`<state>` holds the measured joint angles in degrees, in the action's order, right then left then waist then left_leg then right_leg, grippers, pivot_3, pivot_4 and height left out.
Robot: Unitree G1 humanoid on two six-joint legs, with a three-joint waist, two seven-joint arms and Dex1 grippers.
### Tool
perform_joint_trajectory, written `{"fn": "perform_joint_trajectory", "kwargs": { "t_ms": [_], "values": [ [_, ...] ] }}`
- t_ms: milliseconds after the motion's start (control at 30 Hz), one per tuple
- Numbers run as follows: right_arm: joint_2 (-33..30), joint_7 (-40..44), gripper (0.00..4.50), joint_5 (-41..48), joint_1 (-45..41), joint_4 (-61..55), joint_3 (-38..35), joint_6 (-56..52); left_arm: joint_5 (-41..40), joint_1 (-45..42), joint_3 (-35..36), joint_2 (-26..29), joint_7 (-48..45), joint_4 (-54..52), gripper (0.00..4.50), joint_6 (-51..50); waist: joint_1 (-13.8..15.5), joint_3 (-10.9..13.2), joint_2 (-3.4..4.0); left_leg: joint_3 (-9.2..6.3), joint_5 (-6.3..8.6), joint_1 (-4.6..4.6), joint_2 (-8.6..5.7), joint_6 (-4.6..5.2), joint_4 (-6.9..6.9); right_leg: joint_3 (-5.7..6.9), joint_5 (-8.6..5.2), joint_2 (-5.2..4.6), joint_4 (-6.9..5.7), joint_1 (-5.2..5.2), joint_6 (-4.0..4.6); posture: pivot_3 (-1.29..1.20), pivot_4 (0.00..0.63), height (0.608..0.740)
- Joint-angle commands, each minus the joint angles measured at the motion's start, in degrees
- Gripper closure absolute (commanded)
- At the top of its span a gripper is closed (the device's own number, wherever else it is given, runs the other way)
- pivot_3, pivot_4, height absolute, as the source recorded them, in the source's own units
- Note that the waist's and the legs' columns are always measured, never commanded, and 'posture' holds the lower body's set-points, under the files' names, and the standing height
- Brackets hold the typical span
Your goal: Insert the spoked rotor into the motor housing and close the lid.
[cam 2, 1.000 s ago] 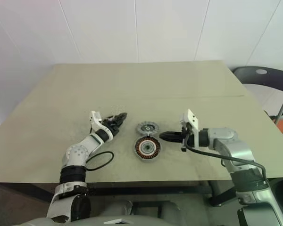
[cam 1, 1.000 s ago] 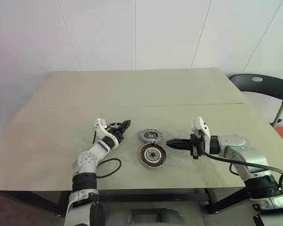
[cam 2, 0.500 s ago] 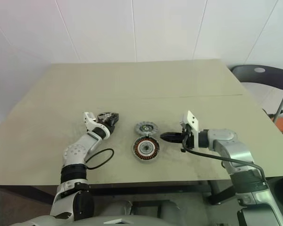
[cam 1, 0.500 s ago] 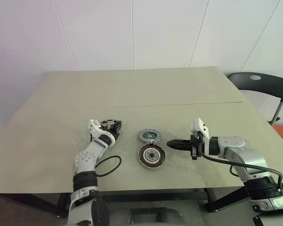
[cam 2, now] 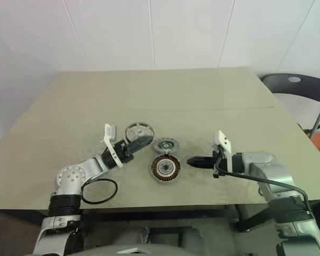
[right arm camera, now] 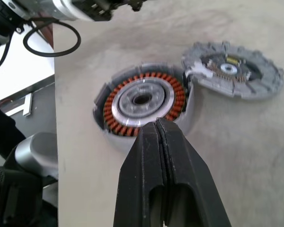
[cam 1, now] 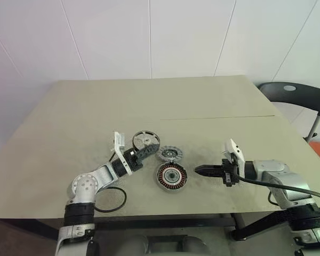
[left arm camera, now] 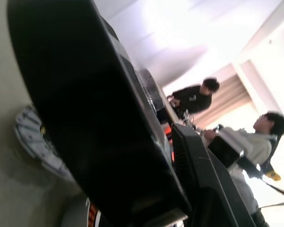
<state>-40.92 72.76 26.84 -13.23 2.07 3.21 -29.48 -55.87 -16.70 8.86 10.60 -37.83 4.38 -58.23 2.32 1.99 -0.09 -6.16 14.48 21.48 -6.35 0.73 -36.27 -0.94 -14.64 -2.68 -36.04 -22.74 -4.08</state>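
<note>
The left gripper [cam 1: 142, 153] pinches the pale spoked rotor wheel [cam 1: 145, 141], lifted left of the copper-wound silver motor housing [cam 1: 173, 176]; next, centre it over the hub. The right gripper [cam 1: 202, 170] is pressed together

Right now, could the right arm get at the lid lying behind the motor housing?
Probably yes. The right gripper, fingers shut and empty, hangs beside the motor housing; the lid lies past it with bare table between. The left gripper holds the spoked rotor close by.
</note>
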Motion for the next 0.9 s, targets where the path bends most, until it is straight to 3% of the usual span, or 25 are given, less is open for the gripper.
{"fn": "perform_joint_trajectory", "kwargs": {
  "t_ms": [33, 433, 900],
  "values": [
    [-0.8, 0.8, 4.5, 0.3, -0.3, 0.6, -1.3, 0.7, 1.0, -1.0, -4.1, 1.5, -6.1, -0.6, 4.14, -0.5, 0.0, 0.0, 0.01, 0.0, 0.0, 0.0, 0.0, 0.0, 0.0, -0.01, 0.0, 0.0, 0.0, 0.0, 0.0, 0.0, 0.0, 0.74],
    [0.1, -1.1, 4.5, -0.3, 0.1, 1.0, -1.5, 1.1, -7.1, -5.0, -3.8, -3.7, -10.8, 4.1, 4.14, -11.4, -0.1, 0.0, 0.0, 0.0, 0.0, 0.02, 0.01, 0.01, 0.03, -0.01, 0.0, 0.0, 0.01, -0.03, -0.03, 0.0, 0.0, 0.74],
    [0.6, -2.9, 4.5, 0.1, 1.3, 0.6, -1.9, 1.8, -4.2, -5.5, -4.8, -3.1, -11.2, 8.7, 4.14, -15.7, 0.0, 0.0, 0.0, 0.0, 0.0, 0.02, 0.01, 0.0, 0.01, -0.01, 0.0, 0.0, 0.0, -0.03, -0.02, 0.0, 0.0, 0.74]
  ]
}}
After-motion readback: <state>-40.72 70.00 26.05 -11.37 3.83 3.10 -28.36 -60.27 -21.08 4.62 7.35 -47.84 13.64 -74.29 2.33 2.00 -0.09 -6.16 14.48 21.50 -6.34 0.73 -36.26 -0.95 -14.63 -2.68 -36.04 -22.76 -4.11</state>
